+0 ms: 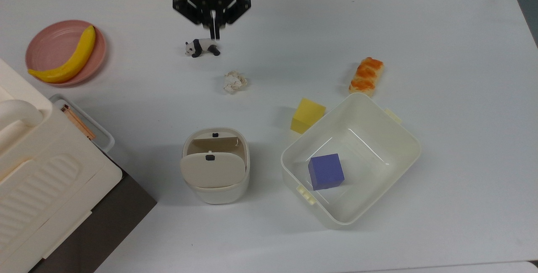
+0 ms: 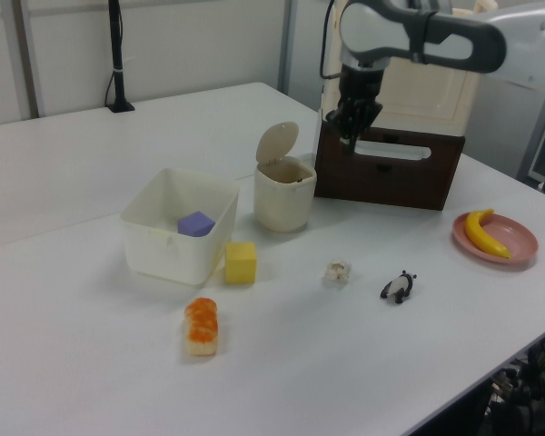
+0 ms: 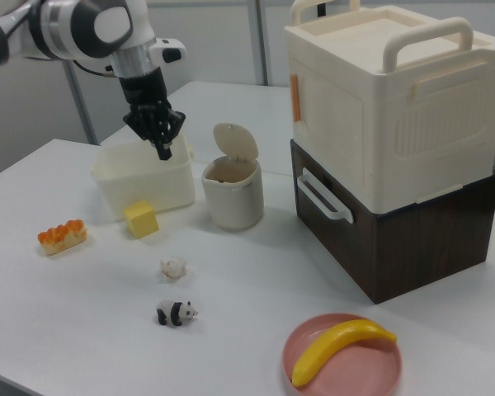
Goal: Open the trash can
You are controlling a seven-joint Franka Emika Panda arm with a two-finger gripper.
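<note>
Your trash can [image 1: 215, 172] with lid [image 2: 277, 143] up; purple cube [image 1: 326, 171] in tub [image 1: 395, 136]; gripper [image 1: 214, 34] closed, empty.

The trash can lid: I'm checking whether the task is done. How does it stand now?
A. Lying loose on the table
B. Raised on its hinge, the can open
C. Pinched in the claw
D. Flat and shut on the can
B: the lid stands tilted up at the back of the trash can, its mouth open, with the claw raised clear of it.
</note>
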